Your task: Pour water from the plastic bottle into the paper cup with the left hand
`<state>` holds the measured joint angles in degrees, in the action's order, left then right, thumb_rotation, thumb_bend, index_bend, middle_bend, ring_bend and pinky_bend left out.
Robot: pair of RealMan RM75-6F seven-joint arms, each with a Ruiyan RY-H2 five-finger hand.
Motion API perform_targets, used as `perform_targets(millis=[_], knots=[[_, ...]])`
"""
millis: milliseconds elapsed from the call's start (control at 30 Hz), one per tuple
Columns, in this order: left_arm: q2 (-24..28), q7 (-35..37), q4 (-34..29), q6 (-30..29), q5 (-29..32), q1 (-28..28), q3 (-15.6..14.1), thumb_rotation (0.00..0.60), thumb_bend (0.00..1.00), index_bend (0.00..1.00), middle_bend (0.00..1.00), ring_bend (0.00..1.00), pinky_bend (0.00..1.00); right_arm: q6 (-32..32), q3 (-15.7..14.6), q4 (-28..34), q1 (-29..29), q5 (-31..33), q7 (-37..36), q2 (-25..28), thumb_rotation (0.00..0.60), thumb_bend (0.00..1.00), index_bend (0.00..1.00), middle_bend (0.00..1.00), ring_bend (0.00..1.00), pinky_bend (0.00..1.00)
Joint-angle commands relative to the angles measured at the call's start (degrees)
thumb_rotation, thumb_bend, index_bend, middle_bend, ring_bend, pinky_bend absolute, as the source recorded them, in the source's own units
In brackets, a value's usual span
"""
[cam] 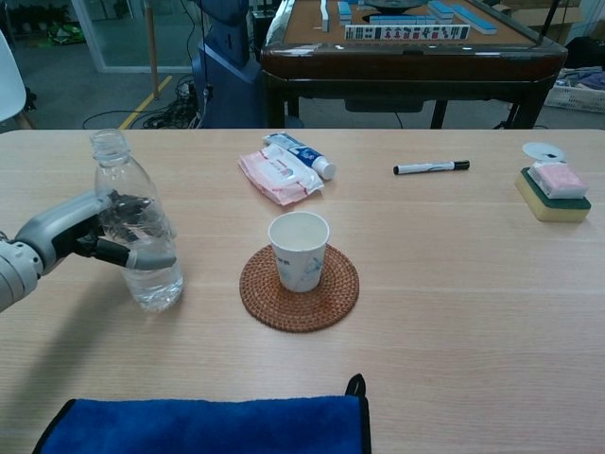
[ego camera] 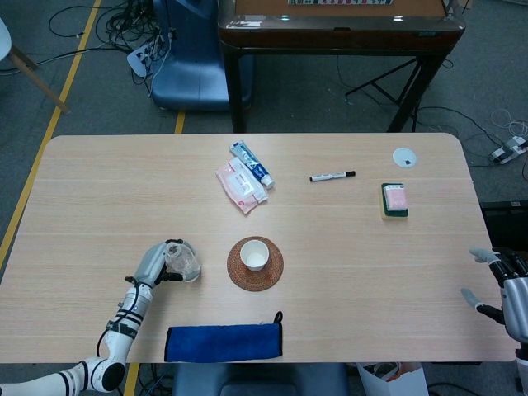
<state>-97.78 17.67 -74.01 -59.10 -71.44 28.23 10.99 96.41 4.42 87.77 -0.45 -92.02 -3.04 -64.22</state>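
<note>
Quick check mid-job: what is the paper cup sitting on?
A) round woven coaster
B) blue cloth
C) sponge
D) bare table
A: the cup stands upright on the round woven coaster, right of the bottle held by the left hand.

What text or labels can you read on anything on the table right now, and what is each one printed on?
None can be read as words.
Paper cup: faint blue print on its side, too small to read.
Toothpaste tube: blue and white print, blurred.
Pink packet: markings blurred.
Marker: no legible print.
Plastic bottle, held by the left hand: clear, no label visible.
</note>
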Motion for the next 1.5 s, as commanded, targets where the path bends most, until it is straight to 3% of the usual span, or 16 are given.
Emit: perform_targets(millis=[33,300,833,1000,1500], knots=[[-0.1,-0.7,-0.3,-0.3,-0.3,0.2,0.0,0.600,0.12,0.63,0.69,0.31,0.31,0.0,0.0,0.0,0.0,0.0,0.0,0.0,0.600,0.08,0.31,0.42,0.26,0.41],[0.6,-5.6,-2.5,-1.0,0.2,1.1,0.8,0.600,0.12,0.68,0.76,0.36,0.31,0.3,0.0,0.0,-0.1,-0.2,-0.3,0.1,0.600,0.08,0.31,0.42,0.26,0.41],[0.5,-34.9,-9.5,-2.7,12.0,7.3,5.1,0.600,0.12,0.69,0.77,0.38,0.31,0.0,-0.1,0.0,0.0,-0.2,-0.4,0.1,0.600,0.08,0.31,0.42,0.26,0.41],[-0.1,-40.0,-10.1,-3.6,14.1,9.6,6.7,0.600,0.12,0.70,0.77,0.38,0.31,0.2,0.0,-0.1,-0.1,-0.2,-0.8,0.3,0.600,0.08,0.31,0.42,0.26,0.41],[-1.5,-56.4,-9.2,-7.7,13.8,13.6,3.3,0.600,0.12,0.71,0.78,0.39,0.32,0.1,0.1,-0.1,-0.1,0.0,-1.9,0.7,0.600,0.08,0.31,0.42,0.26,0.41]])
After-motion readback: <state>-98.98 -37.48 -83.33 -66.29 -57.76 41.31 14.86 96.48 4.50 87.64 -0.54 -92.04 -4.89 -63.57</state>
